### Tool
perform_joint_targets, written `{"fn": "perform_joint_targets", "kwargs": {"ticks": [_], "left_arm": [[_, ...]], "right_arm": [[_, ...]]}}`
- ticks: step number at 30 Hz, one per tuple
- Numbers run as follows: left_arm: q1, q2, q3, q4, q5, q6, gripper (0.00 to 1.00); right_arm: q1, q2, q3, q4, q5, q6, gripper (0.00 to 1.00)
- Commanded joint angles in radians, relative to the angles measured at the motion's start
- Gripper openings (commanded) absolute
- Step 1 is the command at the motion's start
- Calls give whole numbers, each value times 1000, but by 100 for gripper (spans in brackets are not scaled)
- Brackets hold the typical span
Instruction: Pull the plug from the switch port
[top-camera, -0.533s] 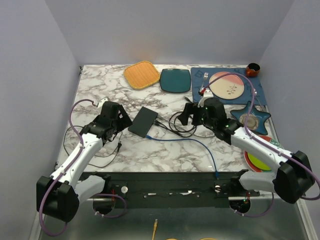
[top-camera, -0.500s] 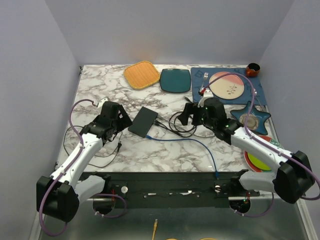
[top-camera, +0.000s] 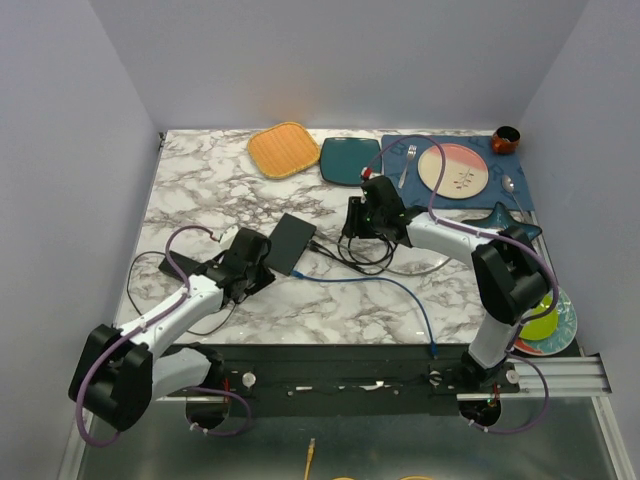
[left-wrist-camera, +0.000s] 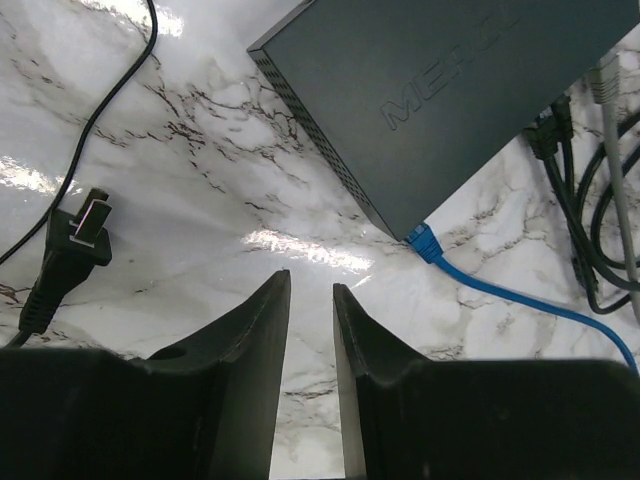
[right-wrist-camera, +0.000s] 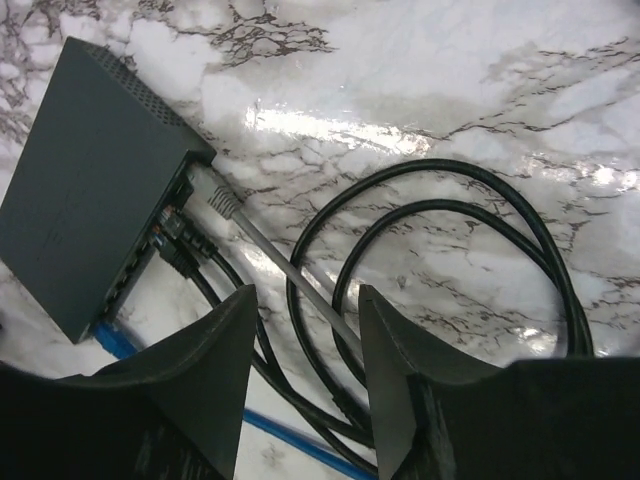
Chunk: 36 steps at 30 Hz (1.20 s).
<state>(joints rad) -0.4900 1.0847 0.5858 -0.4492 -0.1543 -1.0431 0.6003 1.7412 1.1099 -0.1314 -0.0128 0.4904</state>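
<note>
The switch (top-camera: 289, 243) (left-wrist-camera: 430, 90) (right-wrist-camera: 90, 180) is a flat black box lying mid-table. Several cables meet its near-right face. A blue plug (left-wrist-camera: 423, 241) sits at one corner and black plugs (right-wrist-camera: 172, 243) beside it. A grey plug (right-wrist-camera: 224, 204) lies at the far corner; I cannot tell whether it is seated. My left gripper (top-camera: 262, 263) (left-wrist-camera: 310, 292) hangs low at the switch's near-left side, narrowly open and empty, short of the blue plug. My right gripper (top-camera: 352, 222) (right-wrist-camera: 305, 295) stands open over the cable loops right of the switch, with the grey cable (right-wrist-camera: 300, 280) passing under its gap.
A loose black power plug (left-wrist-camera: 75, 238) lies left of my left gripper. At the back are an orange square plate (top-camera: 283, 149), the teal square plate (top-camera: 350, 160) and a blue placemat (top-camera: 520, 195) with a pink plate (top-camera: 453, 170). Stacked plates (top-camera: 548, 320) stand at the right edge.
My right gripper has dropped lower and slightly left, closer to the switch's cables. My left gripper has dropped lower and nearer, to the switch's near-left side.
</note>
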Motion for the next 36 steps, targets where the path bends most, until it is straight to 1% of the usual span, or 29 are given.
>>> {"fn": "perform_joint_targets", "kwargs": {"ticks": [1, 4, 6, 7, 9, 13, 14, 19, 23, 26, 31, 36], "left_arm": [[-10, 95, 8, 27, -11, -23, 36], [-9, 165, 37, 29, -27, -9, 36], [-7, 228, 75, 12, -40, 11, 31], [-4, 251, 89, 6, -42, 18, 30], [2, 320, 121, 0, -27, 28, 28], [14, 423, 160, 4, 13, 37, 27], [18, 438, 180, 1, 19, 43, 25], [22, 509, 259, -16, 10, 81, 26], [27, 563, 362, -25, 59, 106, 31], [27, 603, 423, -34, 68, 120, 33], [27, 675, 508, -55, 72, 138, 34], [41, 731, 623, -91, 68, 163, 35]], "right_arm": [[0, 75, 74, -62, 7, 4, 50], [0, 109, 84, -77, 7, 10, 49], [-2, 124, 84, -89, 7, 10, 48], [0, 129, 82, -96, 32, 10, 48], [0, 132, 73, -106, 36, 7, 48], [0, 130, 36, -111, 34, 13, 48], [0, 129, 28, -112, 28, 16, 47], [6, 86, -57, -108, -19, 28, 46], [12, 55, -111, -100, -41, 37, 46], [19, 32, -145, -93, -53, 50, 46], [39, -14, -162, -82, -81, 65, 46], [73, -20, -134, -82, -111, 79, 46]]}}
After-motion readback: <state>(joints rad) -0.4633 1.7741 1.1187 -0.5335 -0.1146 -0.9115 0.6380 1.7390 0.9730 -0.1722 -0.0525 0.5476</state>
